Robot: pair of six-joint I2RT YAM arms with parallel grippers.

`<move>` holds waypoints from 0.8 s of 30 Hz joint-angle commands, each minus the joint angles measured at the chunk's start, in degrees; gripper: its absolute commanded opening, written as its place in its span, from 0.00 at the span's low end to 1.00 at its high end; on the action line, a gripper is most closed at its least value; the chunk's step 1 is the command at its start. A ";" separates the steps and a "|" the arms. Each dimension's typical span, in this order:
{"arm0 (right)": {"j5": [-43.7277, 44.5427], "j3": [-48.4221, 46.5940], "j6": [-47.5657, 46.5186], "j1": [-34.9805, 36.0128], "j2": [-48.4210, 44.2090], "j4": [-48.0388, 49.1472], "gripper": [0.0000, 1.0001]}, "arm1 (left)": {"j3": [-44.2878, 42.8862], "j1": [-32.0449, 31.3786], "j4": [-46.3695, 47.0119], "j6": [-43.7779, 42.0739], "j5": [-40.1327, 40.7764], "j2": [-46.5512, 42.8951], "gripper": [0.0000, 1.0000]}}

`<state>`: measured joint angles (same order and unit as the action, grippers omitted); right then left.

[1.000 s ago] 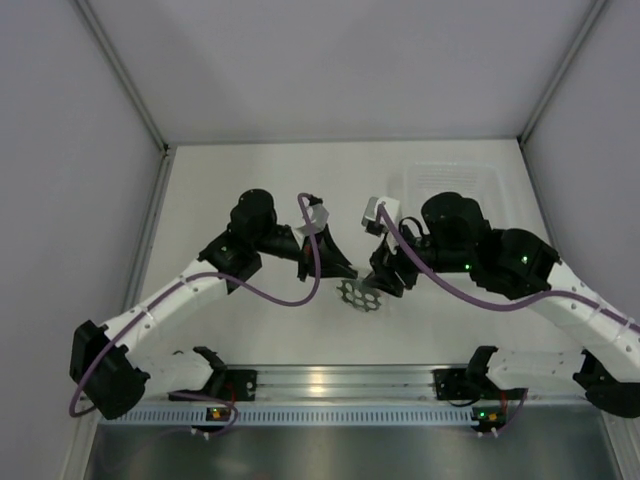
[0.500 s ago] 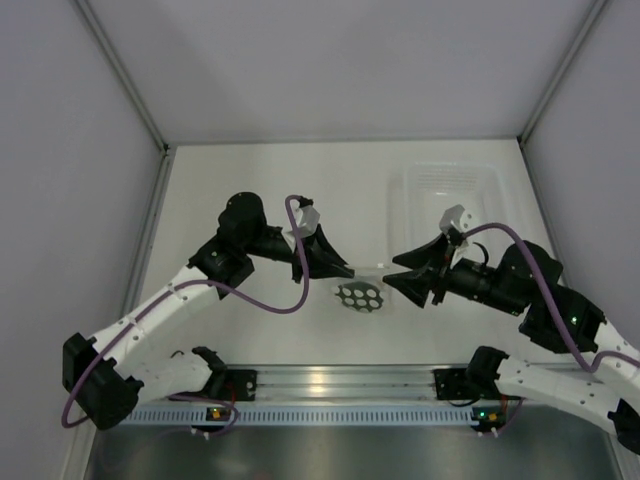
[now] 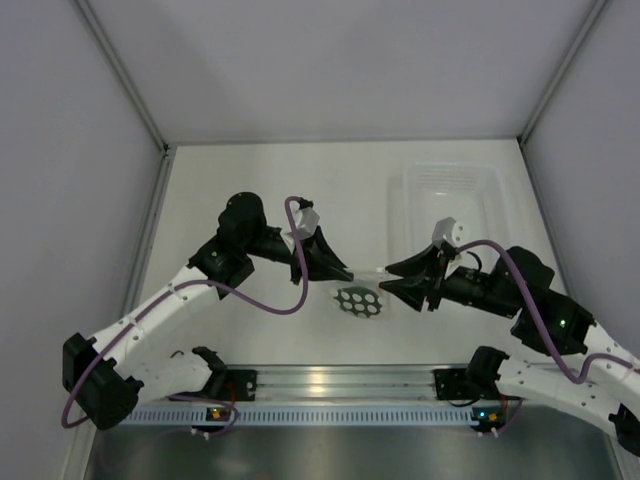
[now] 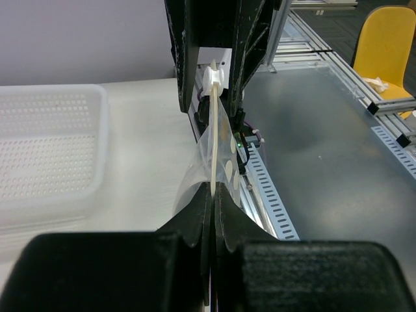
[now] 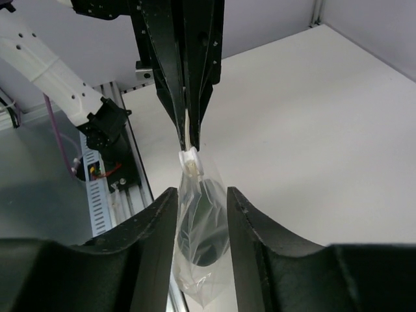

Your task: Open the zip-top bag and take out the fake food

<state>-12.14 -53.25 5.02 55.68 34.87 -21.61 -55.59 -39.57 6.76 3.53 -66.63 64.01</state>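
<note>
The zip-top bag (image 3: 360, 301) hangs between my two grippers above the table near its front middle. My left gripper (image 3: 347, 272) is shut on the bag's top edge strip (image 4: 213, 143). Its jaws are pressed together (image 4: 213, 195). The white zip slider (image 5: 190, 162) sits on that strip, between the two grippers. My right gripper (image 3: 392, 279) is open. Its fingers (image 5: 162, 221) stand on either side of the hanging bag (image 5: 201, 279), with a gap on each side. The dark green fake food (image 5: 211, 227) lies inside the bag, low down.
A white plastic basket (image 3: 445, 168) stands at the back right; it also shows in the left wrist view (image 4: 45, 143). The metal rail (image 3: 320, 380) with the arm bases runs along the near edge. White walls enclose the table.
The right arm has swung out to the right, turned to face the left gripper, then come in until its open jaws are around the bag. The left gripper keeps its hold on the bag.
</note>
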 commanded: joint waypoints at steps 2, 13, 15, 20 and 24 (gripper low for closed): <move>-2.88 1.92 -2.29 -0.40 -2.61 4.99 0.32 | -1.62 -0.15 0.88 -0.19 -2.63 -0.90 0.00; -4.56 1.22 -1.68 -0.31 -1.21 6.31 0.25 | -1.80 -0.07 0.88 -0.19 -3.59 -0.38 0.00; -4.73 1.14 -1.59 -0.40 -1.03 6.75 0.25 | -1.71 -0.15 0.88 -0.36 -3.68 -0.38 0.00; -5.09 0.35 -1.32 -0.31 -0.60 7.10 0.24 | -1.62 -0.15 0.88 -0.45 -4.21 -0.38 0.00; -5.09 -0.09 -1.50 -0.40 -0.51 6.75 0.22 | -1.45 -0.07 0.88 -0.54 -4.56 -0.46 0.00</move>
<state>-16.25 -51.05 4.03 55.68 34.22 -18.87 -55.59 -39.57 6.74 3.51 -69.19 64.01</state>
